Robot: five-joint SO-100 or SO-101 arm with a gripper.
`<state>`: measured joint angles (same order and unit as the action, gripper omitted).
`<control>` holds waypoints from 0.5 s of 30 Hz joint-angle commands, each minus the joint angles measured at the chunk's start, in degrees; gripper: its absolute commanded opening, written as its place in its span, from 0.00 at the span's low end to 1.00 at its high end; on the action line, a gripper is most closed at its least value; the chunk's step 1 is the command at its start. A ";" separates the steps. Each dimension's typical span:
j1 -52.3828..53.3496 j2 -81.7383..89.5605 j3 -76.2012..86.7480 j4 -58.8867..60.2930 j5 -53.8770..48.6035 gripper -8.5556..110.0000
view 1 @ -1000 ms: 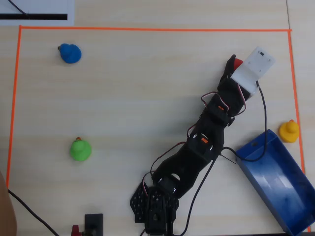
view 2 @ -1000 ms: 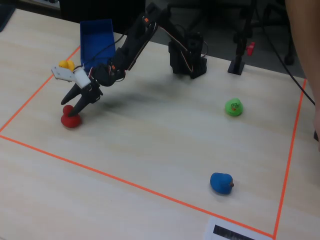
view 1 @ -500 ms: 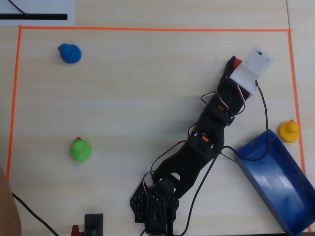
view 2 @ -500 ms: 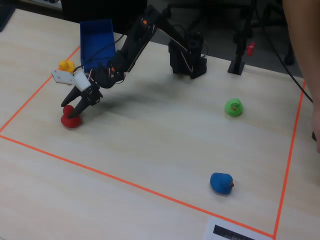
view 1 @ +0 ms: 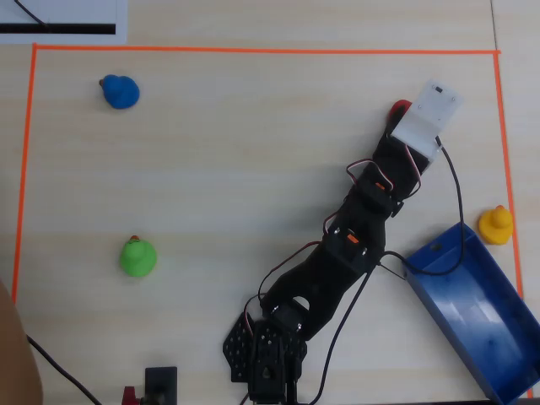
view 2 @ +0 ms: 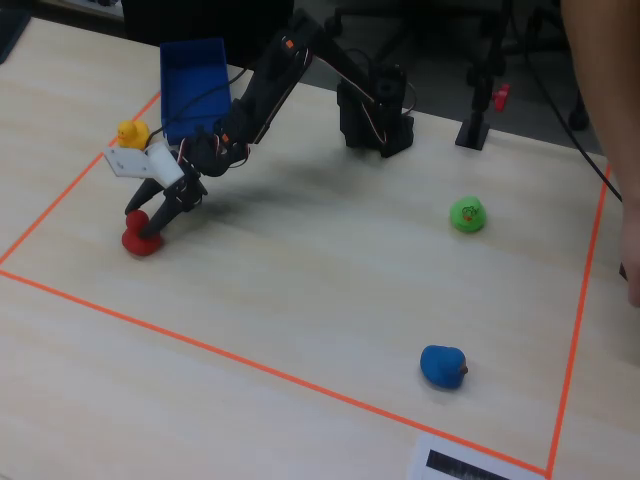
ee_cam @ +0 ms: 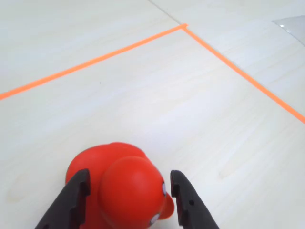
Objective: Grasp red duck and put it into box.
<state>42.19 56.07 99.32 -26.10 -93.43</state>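
The red duck (ee_cam: 119,188) sits on the table near the far right corner of the taped area; only a sliver of it (view 1: 399,107) shows beside the white wrist mount (view 1: 429,114) in the overhead view. My gripper (ee_cam: 129,172) is lowered over the duck, with one black finger (ee_cam: 76,195) against its left side and the other just off its beak side. The jaws are open around the head. In the fixed view the gripper (view 2: 152,222) stands over the duck (view 2: 140,241). The blue box (view 1: 477,316) lies empty at the lower right.
A yellow duck (view 1: 495,224) sits just beside the box's far end. A green duck (view 1: 137,256) and a blue duck (view 1: 121,91) lie on the left side. Orange tape (ee_cam: 228,67) borders the work area. The arm base (view 1: 270,354) is at the bottom middle.
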 commanded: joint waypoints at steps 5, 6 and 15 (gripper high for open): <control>0.79 0.18 -2.55 0.79 -2.29 0.20; 0.79 0.18 -2.55 0.97 -2.46 0.18; 1.76 0.53 -4.13 5.01 -3.52 0.07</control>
<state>42.54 55.72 97.47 -22.24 -96.86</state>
